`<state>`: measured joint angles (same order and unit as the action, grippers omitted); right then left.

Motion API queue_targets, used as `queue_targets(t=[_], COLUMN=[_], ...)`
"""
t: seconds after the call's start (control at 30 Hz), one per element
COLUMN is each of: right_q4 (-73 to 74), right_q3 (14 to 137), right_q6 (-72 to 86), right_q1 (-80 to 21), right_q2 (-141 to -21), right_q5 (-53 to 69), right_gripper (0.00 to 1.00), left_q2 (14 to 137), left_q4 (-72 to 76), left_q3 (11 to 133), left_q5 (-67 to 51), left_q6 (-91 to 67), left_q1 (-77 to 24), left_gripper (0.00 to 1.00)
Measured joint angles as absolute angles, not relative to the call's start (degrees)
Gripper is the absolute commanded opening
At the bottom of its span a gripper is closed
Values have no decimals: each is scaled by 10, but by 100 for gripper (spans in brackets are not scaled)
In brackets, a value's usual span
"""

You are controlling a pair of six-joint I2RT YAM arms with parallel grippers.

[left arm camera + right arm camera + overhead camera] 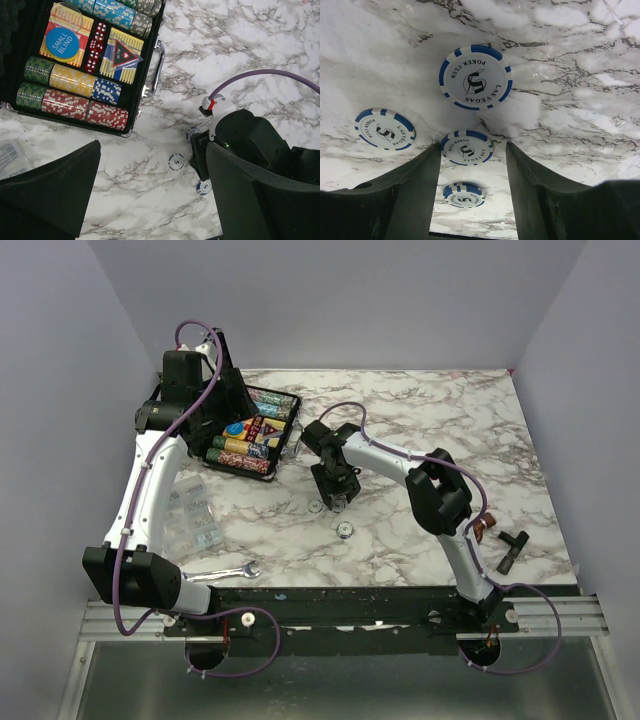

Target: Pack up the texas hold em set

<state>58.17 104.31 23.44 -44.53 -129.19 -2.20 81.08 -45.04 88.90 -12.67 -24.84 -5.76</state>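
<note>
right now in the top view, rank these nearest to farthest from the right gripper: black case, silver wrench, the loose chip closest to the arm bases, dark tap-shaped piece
1. loose chip: just on the bases' side of the right gripper.
2. black case: to its left, farther back.
3. silver wrench: near edge, left side.
4. dark tap-shaped piece: far right edge.

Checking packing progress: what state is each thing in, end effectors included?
Case: open.
Racked chips: in case.
Triangle: in case, on card box.
Loose chips: flat on table, outside case.
Left end effector: open, empty.
Right end effector: open, straddling one of them.
</note>
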Motion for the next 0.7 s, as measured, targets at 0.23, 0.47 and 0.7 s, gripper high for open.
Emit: queue_targets(t=[0.23,0.47,0.7], right_q4=[582,582,585], right_q3=[1042,1042,1042], right_q6=[235,235,237], right_q1=[-446,-447,-447], right_q2=[-1292,-1292,-1290], right_q5=[-22,-24,-31], right_gripper=[52,47,39], left_q2=[811,811,811], left_q4=[-450,-450,-450], left_q3=[889,889,889], left_q5=[-127,-127,-127], left_q6=[-248,-248,-248], left_q1=[-57,-58,-58], left_gripper=[86,86,86])
